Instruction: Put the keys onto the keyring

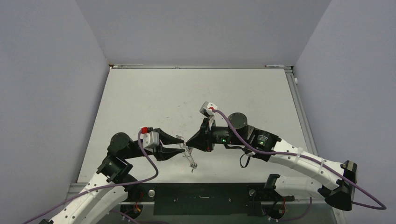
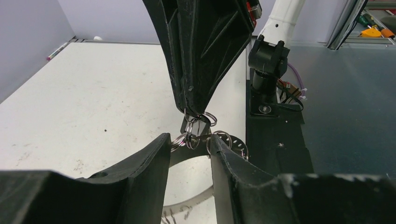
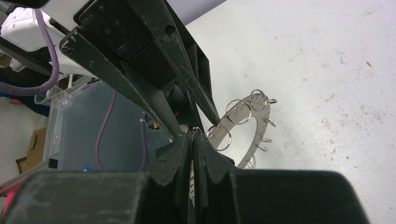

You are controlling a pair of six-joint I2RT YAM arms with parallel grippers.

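The ring (image 3: 258,134) is held off the tabletop (image 1: 154,102), toward 6 o'clock from its middle, between the two arms. The left pincer (image 1: 183,144), jaws part spread, grips the flat band between them. Coming in from 12 o'clock in the left wrist view, the right pincer (image 2: 195,113) is clenched on the wire loops (image 3: 239,112) at the ring's rim. The key cannot be made out.

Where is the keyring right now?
The keyring is at the middle front of the table in the top view, where the two grippers' tips meet: between the fingers of the left gripper, with the right gripper closed at its wire loops.
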